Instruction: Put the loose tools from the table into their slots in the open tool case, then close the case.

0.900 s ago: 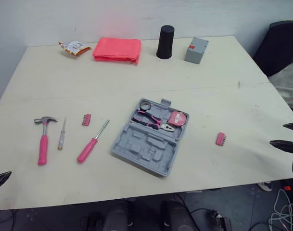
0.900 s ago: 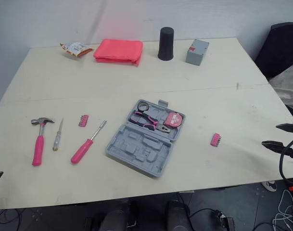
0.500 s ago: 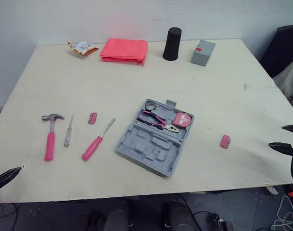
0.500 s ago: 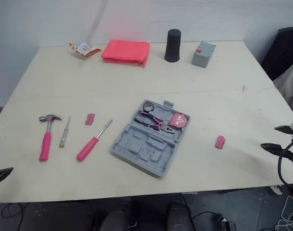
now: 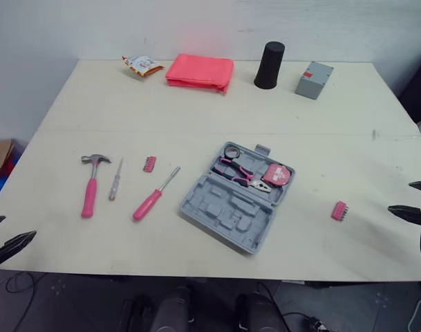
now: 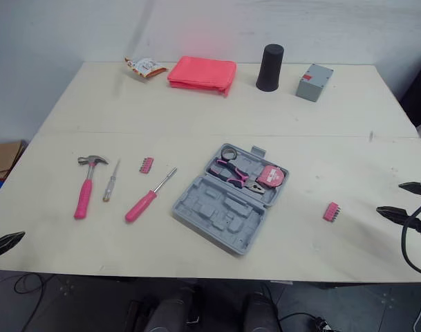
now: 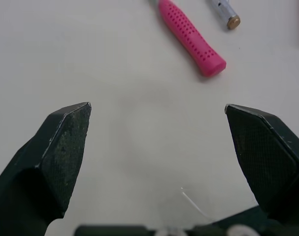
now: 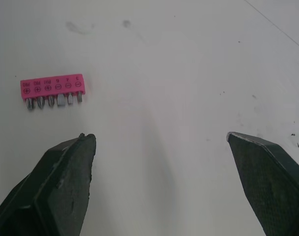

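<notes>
The surface [image 5: 196, 104] carries the open tool case [image 5: 217, 207] at its middle, long axis diagonal. To its left the hammer [image 5: 90, 190] lies head away, handle toward the robot. The right wrist view resolves the bit strip [image 8: 52, 92], its bits facing the right pincer [image 8: 159, 136], which is spread wide and empty, as is the left pincer [image 7: 156, 107].

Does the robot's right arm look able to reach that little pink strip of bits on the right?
Probably yes. The right gripper is open and close by, and the pink bit strip lies alone on bare table with nothing between them.
</notes>
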